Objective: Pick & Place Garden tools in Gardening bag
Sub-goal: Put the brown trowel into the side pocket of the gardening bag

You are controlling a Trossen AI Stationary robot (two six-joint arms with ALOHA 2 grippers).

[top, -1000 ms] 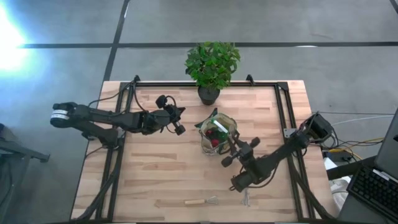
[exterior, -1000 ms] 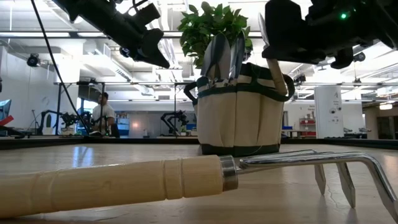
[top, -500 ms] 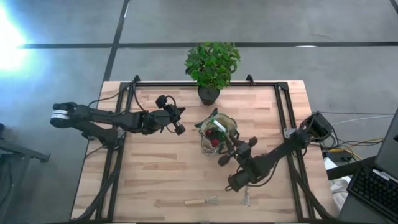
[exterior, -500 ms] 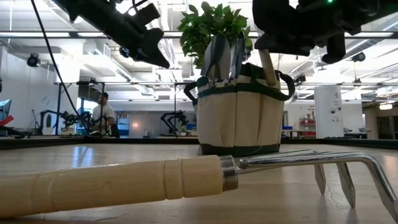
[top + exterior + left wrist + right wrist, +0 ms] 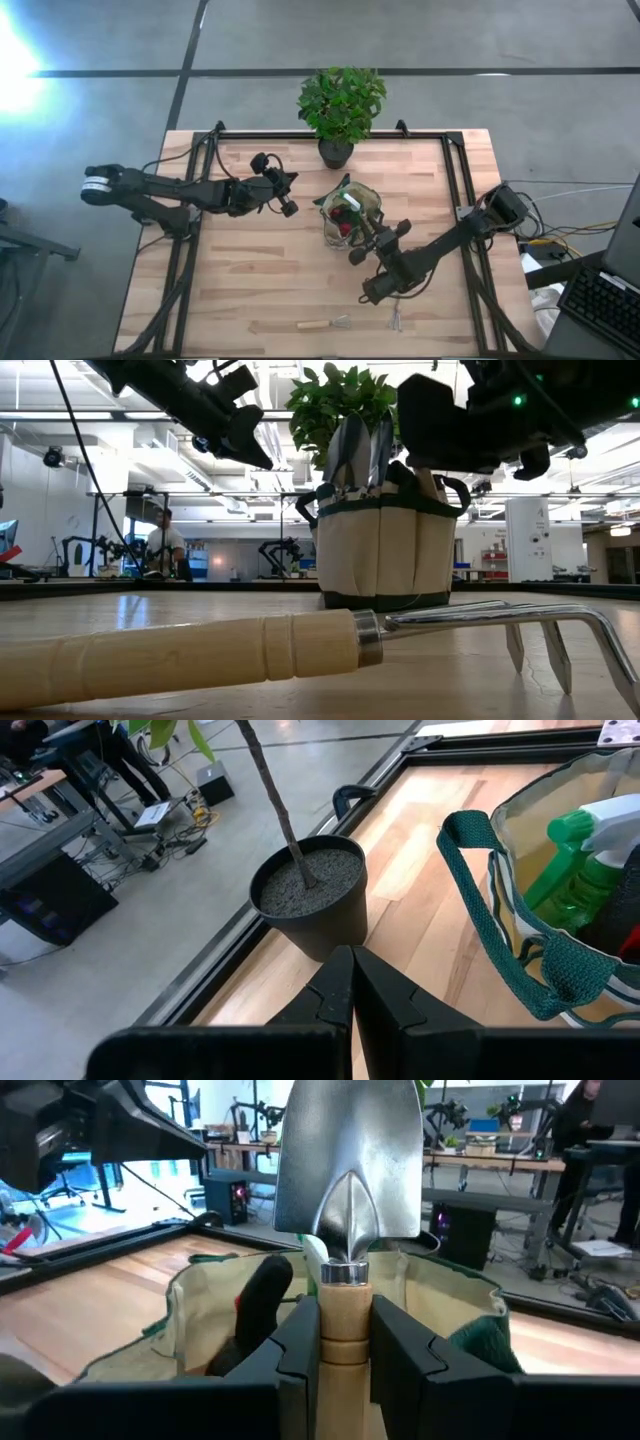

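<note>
Since the earlier frames the right gripper [image 5: 362, 238] is sliding closer over the gardening bag [image 5: 350, 212], fingers [image 5: 300, 1342] clamped on the wooden handle of a trowel [image 5: 349, 1170], blade up, handle end hidden below the fingers. Bag is sitting mid-bench, just in front of the potted plant [image 5: 340, 105]; inside, a green spray bottle [image 5: 575, 855] and a red item [image 5: 345, 215] are showing, the red one too small to make out. Two metal blades [image 5: 362, 448] are poking out of the bag in the low view, just left of the right arm's dark housing. A rake [image 5: 300, 645] is lying near the bench's front edge [image 5: 325, 323], handle cut off in the low view. Bench [image 5: 260, 270] is pale wood slats, grey floor around, a lab room with a person [image 5: 165, 545] standing far behind. Left gripper [image 5: 284, 195] is hovering beside the bag, fingers [image 5: 340, 985] pressed together, holding nothing, pointing toward the plant pot.
</note>
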